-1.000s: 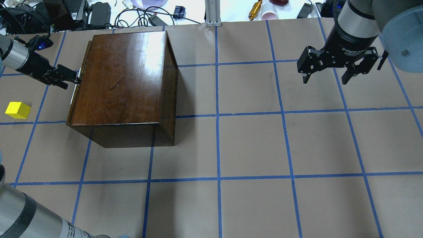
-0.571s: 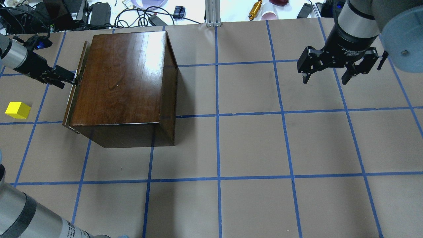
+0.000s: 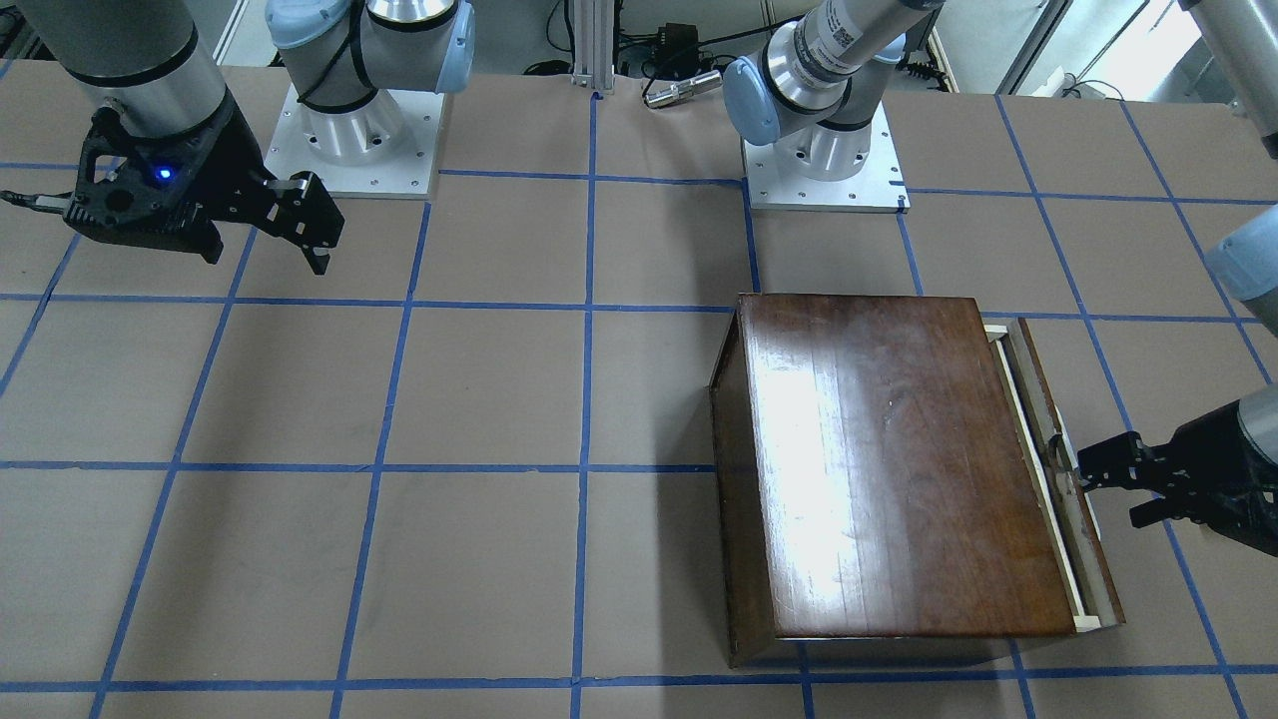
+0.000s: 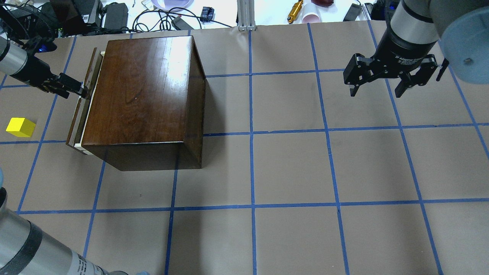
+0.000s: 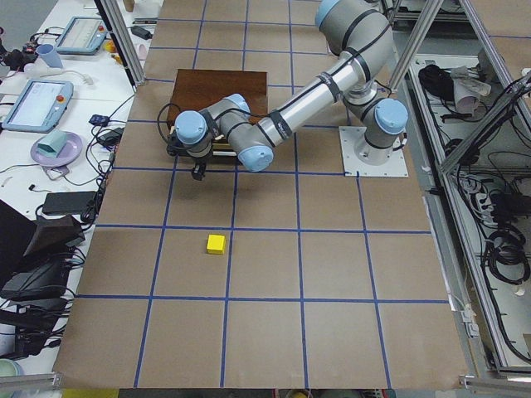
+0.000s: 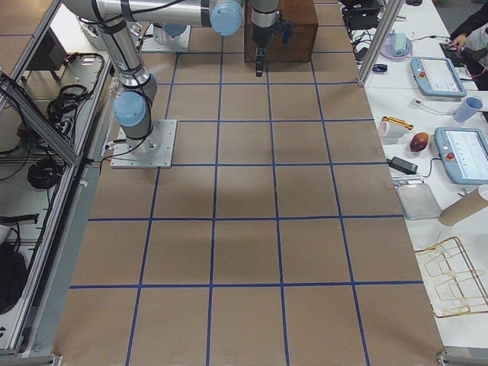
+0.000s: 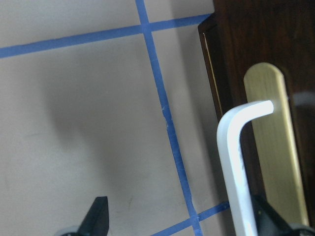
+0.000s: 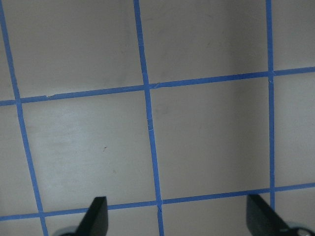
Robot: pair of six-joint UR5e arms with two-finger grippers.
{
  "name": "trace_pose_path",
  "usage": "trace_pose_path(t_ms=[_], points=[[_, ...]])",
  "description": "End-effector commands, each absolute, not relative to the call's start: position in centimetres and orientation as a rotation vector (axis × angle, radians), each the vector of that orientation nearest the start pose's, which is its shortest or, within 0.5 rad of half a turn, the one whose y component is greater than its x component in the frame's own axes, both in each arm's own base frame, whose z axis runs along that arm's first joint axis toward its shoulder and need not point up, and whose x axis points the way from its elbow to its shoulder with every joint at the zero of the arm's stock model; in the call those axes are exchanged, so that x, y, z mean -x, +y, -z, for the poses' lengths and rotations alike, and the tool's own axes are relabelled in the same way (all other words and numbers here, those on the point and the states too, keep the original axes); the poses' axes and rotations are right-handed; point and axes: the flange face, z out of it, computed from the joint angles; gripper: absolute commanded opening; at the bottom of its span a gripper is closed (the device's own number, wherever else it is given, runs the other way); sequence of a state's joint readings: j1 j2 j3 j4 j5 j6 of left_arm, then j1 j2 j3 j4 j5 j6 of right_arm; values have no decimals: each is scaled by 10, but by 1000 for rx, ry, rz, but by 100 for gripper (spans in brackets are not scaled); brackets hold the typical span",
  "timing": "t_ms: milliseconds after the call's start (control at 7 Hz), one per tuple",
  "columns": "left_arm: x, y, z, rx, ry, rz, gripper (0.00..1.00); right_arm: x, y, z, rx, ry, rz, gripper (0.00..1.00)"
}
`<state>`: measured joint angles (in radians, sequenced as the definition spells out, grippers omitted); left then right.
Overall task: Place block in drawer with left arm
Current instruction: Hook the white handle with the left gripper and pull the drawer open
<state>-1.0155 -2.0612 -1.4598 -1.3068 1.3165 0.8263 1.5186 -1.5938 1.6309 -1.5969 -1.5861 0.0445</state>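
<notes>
The left gripper (image 4: 76,88) has its fingers spread. The metal pull (image 7: 236,162) of the drawer (image 4: 76,118) lies between them, close to one finger (hooked rather than pinched, as far as the wrist view shows). The drawer stands out only a sliver from the left side of the dark box (image 4: 141,88). The block (image 4: 21,127) sits on the table (image 4: 290,168), left of the drawer and apart from it, nearer the robot than the gripper. It looks light, rigid and flat-sided. A centred pinch from above across two opposite faces should hold it. The right gripper (image 4: 376,91) hangs spread at the far right, empty.
</notes>
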Motion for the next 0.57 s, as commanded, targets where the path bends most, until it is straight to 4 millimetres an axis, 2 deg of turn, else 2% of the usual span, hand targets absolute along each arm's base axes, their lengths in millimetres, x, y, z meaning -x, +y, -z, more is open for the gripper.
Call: trace_pose_path(t_ms=[0, 143, 429], points=[[-215, -641, -285, -485, 3357, 123, 100, -107, -487, -472, -152, 3153, -19, 100], [-219, -645, -283, -544, 3342, 131, 100, -107, -487, -472, -152, 3153, -17, 100], [-225, -645, -283, -540, 3333, 120, 100, -107, -487, -472, -152, 3153, -17, 100]])
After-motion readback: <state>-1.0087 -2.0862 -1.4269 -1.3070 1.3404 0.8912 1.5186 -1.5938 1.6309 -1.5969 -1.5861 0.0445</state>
